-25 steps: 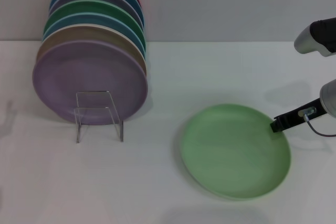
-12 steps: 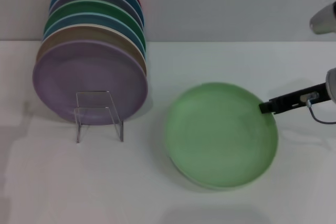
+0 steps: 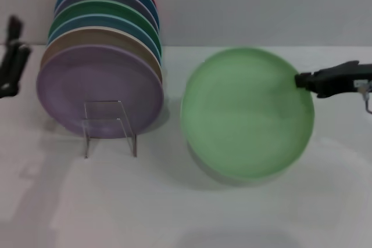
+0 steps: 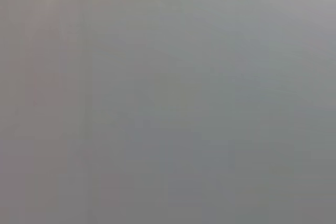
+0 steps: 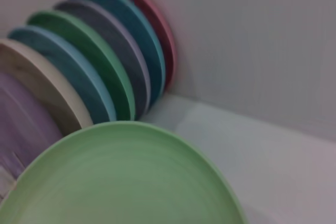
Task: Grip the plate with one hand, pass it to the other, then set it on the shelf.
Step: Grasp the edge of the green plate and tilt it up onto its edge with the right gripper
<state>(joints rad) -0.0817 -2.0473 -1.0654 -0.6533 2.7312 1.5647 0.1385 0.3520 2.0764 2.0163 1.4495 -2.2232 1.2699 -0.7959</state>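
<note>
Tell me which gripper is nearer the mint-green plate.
Right. The right gripper is clamped on the plate at its rim, holding it up off the table. The left gripper is far off at the robot's left, beyond the rack of plates.

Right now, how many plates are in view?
8: the pale green plate is off the table in the right tool; seven stand in a row behind the rack. More may hide behind.
</note>
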